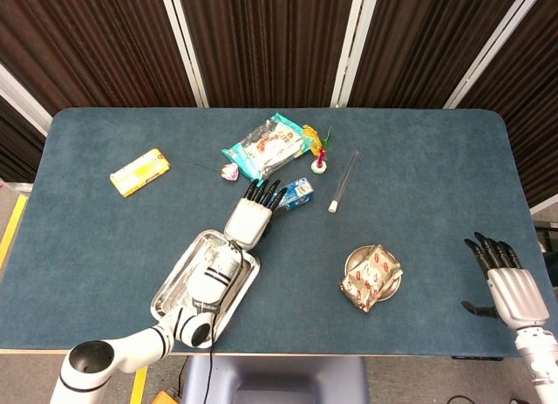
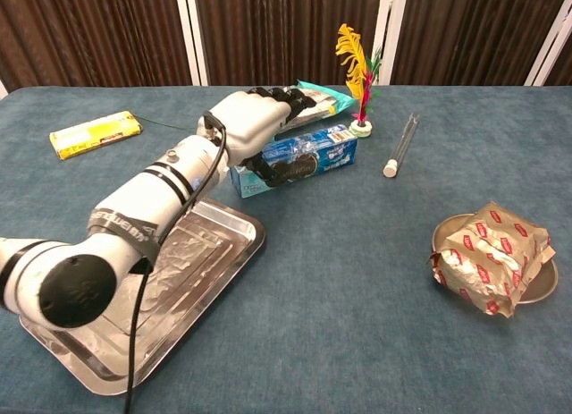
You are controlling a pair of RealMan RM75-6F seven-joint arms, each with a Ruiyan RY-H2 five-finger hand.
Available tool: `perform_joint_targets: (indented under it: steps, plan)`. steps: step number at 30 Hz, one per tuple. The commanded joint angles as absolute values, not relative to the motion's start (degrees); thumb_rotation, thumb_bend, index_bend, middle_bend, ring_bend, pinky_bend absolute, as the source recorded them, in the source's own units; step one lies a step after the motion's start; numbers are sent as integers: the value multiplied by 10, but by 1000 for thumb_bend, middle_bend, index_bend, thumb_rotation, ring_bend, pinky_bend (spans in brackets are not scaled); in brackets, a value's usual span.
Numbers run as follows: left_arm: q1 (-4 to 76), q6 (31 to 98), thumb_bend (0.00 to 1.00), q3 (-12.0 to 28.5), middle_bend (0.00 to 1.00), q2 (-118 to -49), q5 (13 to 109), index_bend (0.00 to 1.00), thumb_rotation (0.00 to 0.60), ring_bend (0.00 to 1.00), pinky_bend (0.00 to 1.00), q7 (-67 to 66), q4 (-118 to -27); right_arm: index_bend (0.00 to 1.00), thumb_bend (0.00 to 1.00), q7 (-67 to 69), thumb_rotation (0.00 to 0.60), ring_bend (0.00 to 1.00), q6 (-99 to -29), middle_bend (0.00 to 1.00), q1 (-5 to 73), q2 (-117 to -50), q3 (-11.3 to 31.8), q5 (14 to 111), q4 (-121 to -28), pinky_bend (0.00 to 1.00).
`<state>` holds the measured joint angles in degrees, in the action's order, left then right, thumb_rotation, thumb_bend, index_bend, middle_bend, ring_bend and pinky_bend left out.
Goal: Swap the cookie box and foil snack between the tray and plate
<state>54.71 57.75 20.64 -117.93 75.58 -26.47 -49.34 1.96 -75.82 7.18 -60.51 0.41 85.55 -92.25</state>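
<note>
The blue cookie box [image 1: 296, 193] [image 2: 299, 159] lies flat on the table, just beyond the far right corner of the empty metal tray [image 1: 187, 304] [image 2: 134, 289]. My left hand [image 1: 253, 214] [image 2: 255, 119] hovers over the box's left end with its fingers stretched out straight; its thumb sits close to the box's front. The foil snack [image 1: 372, 276] [image 2: 492, 257] rests on the small metal plate [image 1: 350, 263] [image 2: 536, 293] at the right. My right hand [image 1: 510, 286] is open near the table's right front corner, seen only in the head view.
A teal snack bag [image 1: 266, 147] [image 2: 322, 97] and a feathered shuttlecock [image 1: 318, 151] [image 2: 357, 74] lie behind the box, a clear tube to its right. A yellow packet [image 1: 139, 172] [image 2: 96, 133] sits at the far left.
</note>
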Motion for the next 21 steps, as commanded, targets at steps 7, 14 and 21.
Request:
perform_joint_targets:
  steps: [7, 14, 21]
  plan:
    - [331, 717, 382, 79, 0, -891, 749, 0, 600, 0, 35, -355, -936, 0, 128, -2, 600, 0, -756, 0, 91, -622, -13, 924, -928, 0]
    - [206, 838, 383, -27, 0, -768, 828, 0, 600, 0, 43, -275, -977, 0, 128, -103, 600, 0, -656, 0, 166, -659, -1, 937, -942, 0]
    - [129, 954, 384, -42, 0, -754, 888, 0, 600, 0, 42, -146, -909, 57, 171, -160, 600, 0, -590, 0, 211, -730, 4, 923, -897, 0]
